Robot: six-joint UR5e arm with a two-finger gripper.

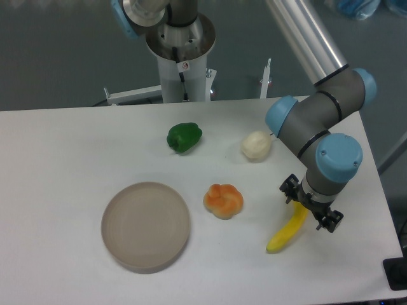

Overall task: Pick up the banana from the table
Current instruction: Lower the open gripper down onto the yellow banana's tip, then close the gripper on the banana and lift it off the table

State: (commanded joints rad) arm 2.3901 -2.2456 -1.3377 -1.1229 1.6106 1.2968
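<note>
The slim yellow banana [287,233] lies on the white table [57,165] at the right front, slanting from lower left to upper right. My gripper [310,206] hangs straight down over the banana's upper end. Its two dark fingers [290,189] stand wide apart on either side of that end, so it is open. The fingers do not press on the fruit. The gripper body hides the banana's top tip.
An orange lobed fruit [223,200] sits just left of the banana. A cream lumpy ball [256,145] and a green pepper [184,136] lie farther back. A round beige plate [145,225] is at the front left. The table's right edge is close to the arm.
</note>
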